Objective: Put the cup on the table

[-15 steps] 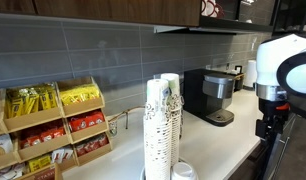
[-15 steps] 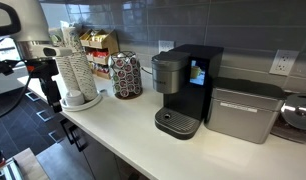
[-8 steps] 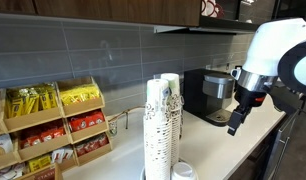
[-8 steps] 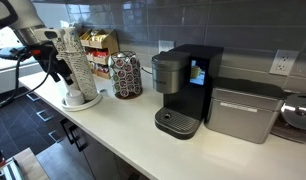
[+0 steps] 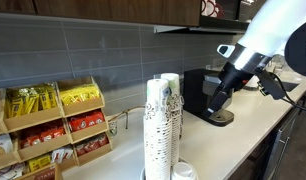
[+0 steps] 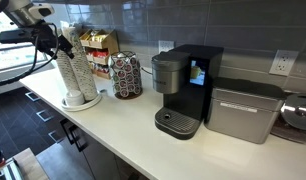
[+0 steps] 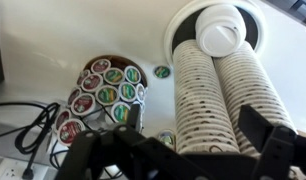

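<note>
The wrist view and an exterior view show the pincer (image 7: 173, 145) spread.

Cup columns (image 6: 78, 68) stand near the end of the bench (image 6: 123, 135), pod rack (image 6: 125, 75) beside them, coffee machine (image 6: 188, 88) further along the back edge.

In an exterior view the arm (image 5: 268, 35) slants down toward seven o'clock; the gripper (image 5: 215, 102) hangs with jaws spread wide.
</note>
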Available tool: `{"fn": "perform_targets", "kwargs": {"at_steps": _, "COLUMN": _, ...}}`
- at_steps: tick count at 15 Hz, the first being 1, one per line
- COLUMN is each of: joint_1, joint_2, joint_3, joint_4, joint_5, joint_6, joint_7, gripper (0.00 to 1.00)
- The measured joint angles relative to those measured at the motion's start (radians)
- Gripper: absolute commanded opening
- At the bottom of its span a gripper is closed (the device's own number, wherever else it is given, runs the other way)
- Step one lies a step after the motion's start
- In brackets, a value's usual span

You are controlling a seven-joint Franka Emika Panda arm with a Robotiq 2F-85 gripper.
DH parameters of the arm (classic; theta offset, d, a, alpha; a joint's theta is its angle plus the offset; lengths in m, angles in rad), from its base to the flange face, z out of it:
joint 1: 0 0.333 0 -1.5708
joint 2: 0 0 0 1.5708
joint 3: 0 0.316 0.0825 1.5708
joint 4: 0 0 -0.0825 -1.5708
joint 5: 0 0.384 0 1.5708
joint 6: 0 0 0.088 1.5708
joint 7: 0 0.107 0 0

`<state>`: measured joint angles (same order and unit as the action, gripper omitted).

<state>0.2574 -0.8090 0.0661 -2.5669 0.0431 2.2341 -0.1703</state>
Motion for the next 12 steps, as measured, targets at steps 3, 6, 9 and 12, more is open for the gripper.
{"fn": "perform_targets", "kwargs": {"at_steps": 3, "joint_1": 0.02, "joint_2": 0.004, "joint_3": -0.006, "joint_4": 0.009, "joint_5": 0.01, "joint_6": 0.035, "joint_7": -0.03, "gripper": 1.0}}
{"fn": "perform_targets", "kwargs": {"at_steps": 6, "joint_1": 0.017, "joint_2": 0.004, "joint_3": -0.006, "joint_4": 0.009, "joint_5": 0.01, "joint_6": 0.035, "joint_7": -0.03, "gripper": 1.0}}
{"fn": "perform_targets", "kwargs": {"at_steps": 9, "joint_1": 0.017, "joint_2": 0.004, "joint_3": -0.006, "joint_4": 0.011, "joint_5": 0.01, "joint_6": 0.038, "joint_7": -0.03, "gripper": 1.0}}
{"fn": "perform_targets", "kwargs": {"at_steps": 12, "joint_1": 0.02, "joint_2": 0.003, "joint_3": -0.007, "joint_4": 0.031, "joint_5": 0.016, "joint_6": 0.076, "joint_7": -0.03, "gripper": 1.0}}
